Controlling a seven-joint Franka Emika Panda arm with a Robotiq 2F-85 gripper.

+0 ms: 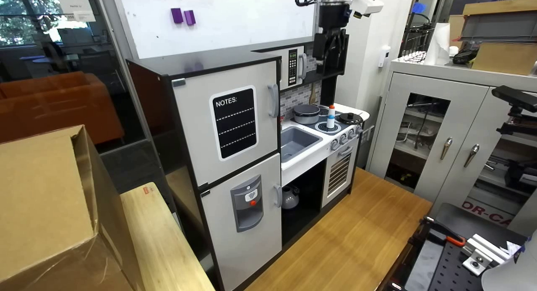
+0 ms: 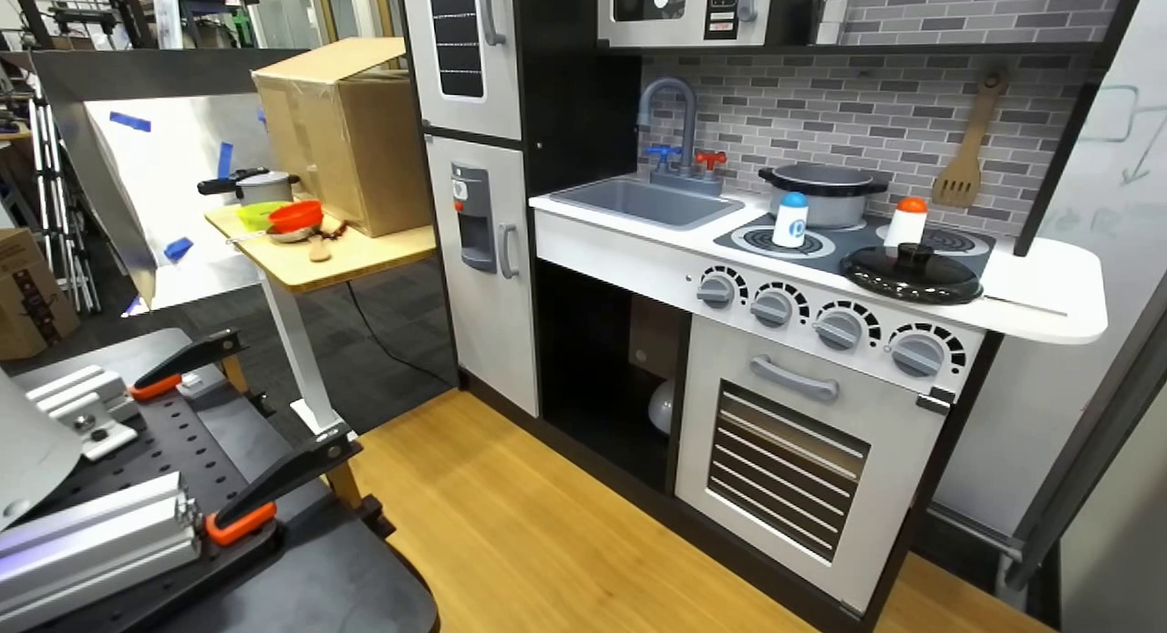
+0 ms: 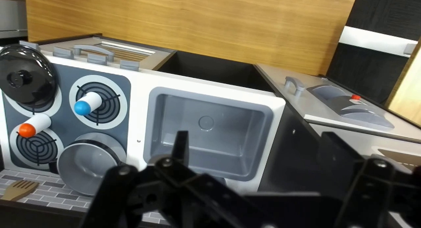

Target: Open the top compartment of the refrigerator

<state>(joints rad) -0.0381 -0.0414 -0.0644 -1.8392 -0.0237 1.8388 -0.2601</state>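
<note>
In the wrist view, your gripper (image 3: 256, 142) spreads its fingers wide across the lower frame, holding nothing. In an exterior view you see the top door (image 1: 228, 121) of the fridge (image 1: 235, 180) closed, left of centre; the gripper hangs well apart, top right of centre.

In an exterior view, a camera is looking down from near the refrigerator (image 1: 228, 167), higher than its top, slanting across its front towards the farther stove (image 1: 312, 125). In an exterior view, a camera is facing back from near the oven (image 2: 793, 473), cropping the refrigerator's top. The wrist view is looking steeply down past the close-up claw (image 3: 256, 146) onto the sink (image 3: 213, 109); all three are sharing sink and stove.
</note>
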